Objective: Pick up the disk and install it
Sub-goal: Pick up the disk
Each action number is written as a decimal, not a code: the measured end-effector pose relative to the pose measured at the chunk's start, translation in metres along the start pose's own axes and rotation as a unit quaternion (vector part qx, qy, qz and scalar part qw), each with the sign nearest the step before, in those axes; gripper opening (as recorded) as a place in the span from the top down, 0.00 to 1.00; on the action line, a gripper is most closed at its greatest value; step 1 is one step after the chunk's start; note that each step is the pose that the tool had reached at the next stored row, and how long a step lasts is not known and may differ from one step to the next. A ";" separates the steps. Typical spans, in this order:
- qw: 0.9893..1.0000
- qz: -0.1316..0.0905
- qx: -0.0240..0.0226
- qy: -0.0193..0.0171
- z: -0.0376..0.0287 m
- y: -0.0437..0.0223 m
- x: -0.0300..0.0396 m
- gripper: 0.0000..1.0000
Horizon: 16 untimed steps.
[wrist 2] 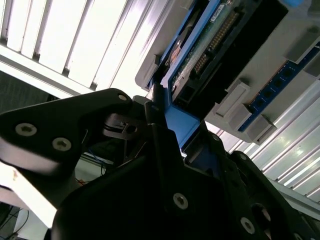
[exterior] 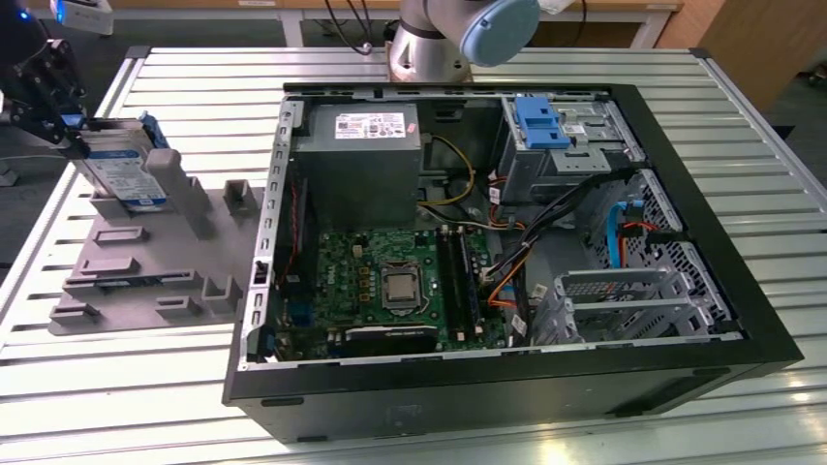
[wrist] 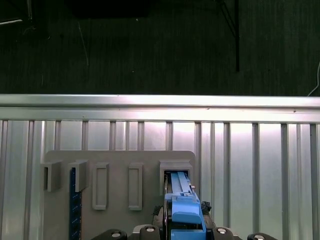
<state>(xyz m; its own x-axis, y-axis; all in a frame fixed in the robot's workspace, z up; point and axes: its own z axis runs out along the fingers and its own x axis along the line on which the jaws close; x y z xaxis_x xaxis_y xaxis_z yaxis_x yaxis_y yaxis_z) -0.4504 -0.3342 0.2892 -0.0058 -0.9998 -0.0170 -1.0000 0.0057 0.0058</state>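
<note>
The pincer point(exterior: 68, 126) looks clamped on the disk point(exterior: 127, 172), which stands just beneath it in the grey holder point(exterior: 142, 262). A straight, untilted lift should keep its rails from binding.

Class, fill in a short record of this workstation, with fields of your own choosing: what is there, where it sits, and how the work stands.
gripper: at the upper end of the disk, on the exterior view's left
disk: upright in a slot of the grey holder, outside the computer case
grey holder: lies on the slatted table, beside the case
computer case: open, motherboard showing
blue bracket: inside the case, holds no drive
work: disk not yet installed
</note>
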 end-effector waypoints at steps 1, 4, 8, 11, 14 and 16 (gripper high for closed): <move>1.000 0.000 0.000 0.000 0.0000 0.0000 0.0000 0.64; 1.000 0.000 0.000 0.000 -0.0023 0.0000 0.0000 0.64; 1.000 0.000 0.000 0.001 -0.0062 0.0000 -0.0001 0.64; 1.000 0.000 0.000 0.001 -0.0063 0.0000 -0.0001 0.64; 1.000 0.000 0.000 0.001 -0.0064 0.0000 -0.0001 0.64; 1.000 0.000 0.000 0.001 -0.0070 0.0000 -0.0001 0.64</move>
<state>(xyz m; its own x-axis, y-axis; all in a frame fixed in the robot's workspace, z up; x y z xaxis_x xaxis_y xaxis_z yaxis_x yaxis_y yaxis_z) -0.4504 -0.3341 0.2962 -0.0059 -0.9999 -0.0150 -1.0000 0.0058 0.0058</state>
